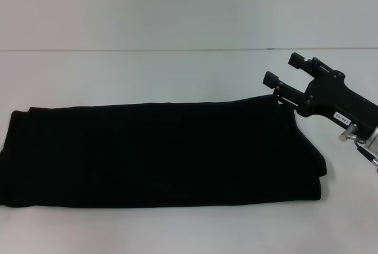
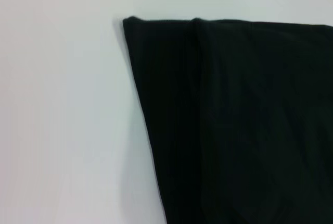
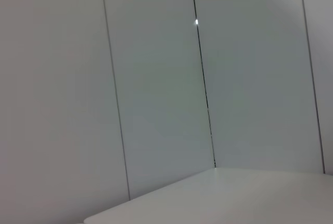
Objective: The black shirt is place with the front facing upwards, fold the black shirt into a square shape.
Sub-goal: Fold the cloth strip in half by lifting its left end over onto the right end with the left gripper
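black shirt [image 1: 159, 153] lying folded long on tabletop [image 1: 177, 71] | right gripper [image 1: 284, 69] hovering at shirt's far-right corner, jaws apart | risk: snagging one layer, unfolding

Small white label on the right tool [image 1: 284, 71], print unreadable.

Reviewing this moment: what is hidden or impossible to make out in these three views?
- Black shirt: no lettering shows in the head view; the folded cloth covers its front.
- Shirt in the left wrist view: cut off by the picture's edges.
- Left gripper: in no view.
- Right gripper, open near the shirt's corner: its arm runs off the head view's edge; the right wrist view shows only wall and table.
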Tool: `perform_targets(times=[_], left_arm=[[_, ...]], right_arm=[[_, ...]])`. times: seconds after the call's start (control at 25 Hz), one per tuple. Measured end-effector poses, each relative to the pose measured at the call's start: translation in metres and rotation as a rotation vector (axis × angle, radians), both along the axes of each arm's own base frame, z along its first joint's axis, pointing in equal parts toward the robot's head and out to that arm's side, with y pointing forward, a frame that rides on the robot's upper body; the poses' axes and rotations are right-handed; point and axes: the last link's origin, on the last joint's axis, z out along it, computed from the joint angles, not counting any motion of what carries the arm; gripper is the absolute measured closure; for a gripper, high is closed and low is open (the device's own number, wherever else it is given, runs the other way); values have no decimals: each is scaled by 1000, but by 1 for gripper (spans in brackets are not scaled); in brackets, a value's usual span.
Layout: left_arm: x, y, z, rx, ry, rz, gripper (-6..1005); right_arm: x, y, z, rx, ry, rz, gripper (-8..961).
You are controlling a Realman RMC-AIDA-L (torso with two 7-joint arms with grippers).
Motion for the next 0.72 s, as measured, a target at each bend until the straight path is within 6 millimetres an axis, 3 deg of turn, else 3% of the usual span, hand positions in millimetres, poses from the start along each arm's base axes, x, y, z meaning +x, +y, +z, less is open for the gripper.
perform_targets(times=[0.04,0.36,0.48,0.72], left_arm=[[0,-2,0,-4,-3,7,557],[2,-15,13,35,-87,33,541],[5,-25,20,86,-217,67,536],[-5,-41,-12,62,-395,253,528]], right_arm=[[-1,0,-1,1,-3,2,129],[-3,3,-1,9,-11,16,129],[-4,3,0,12,-13,20,127],[-4,1,1,20,-14,32,128]])
